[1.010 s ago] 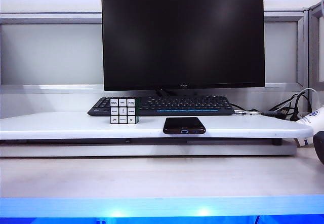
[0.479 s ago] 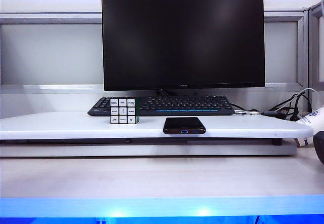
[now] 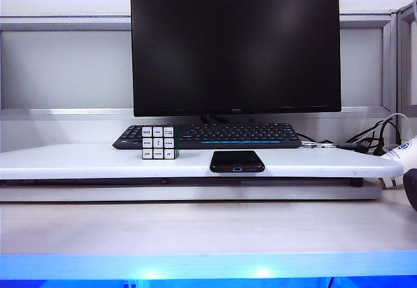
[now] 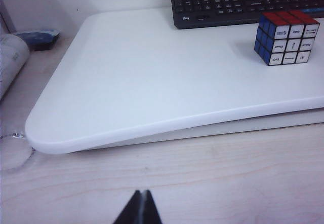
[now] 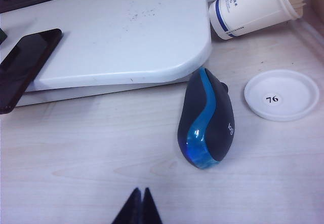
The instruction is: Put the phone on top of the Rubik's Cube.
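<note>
One thin flat black phone (image 3: 237,161) is seen lying flat on the white raised board (image 3: 78,161), its long axis running from the board's front edge back toward the long black keyboard (image 3: 215,135), with the blue-ringed port facing forward and its near end slightly overhanging the edge. One small black-framed Rubik's Cube (image 3: 160,143) stands upright to its left, apart from it and just before the keyboard. Bare board is left open at both sides. The left hand (image 4: 141,209) and the right hand (image 5: 138,206) are each pressed together, empty, over the wooden worktop (image 3: 195,226). One blue-and-black mouse (image 5: 206,118) lies near the right hand.
</note>
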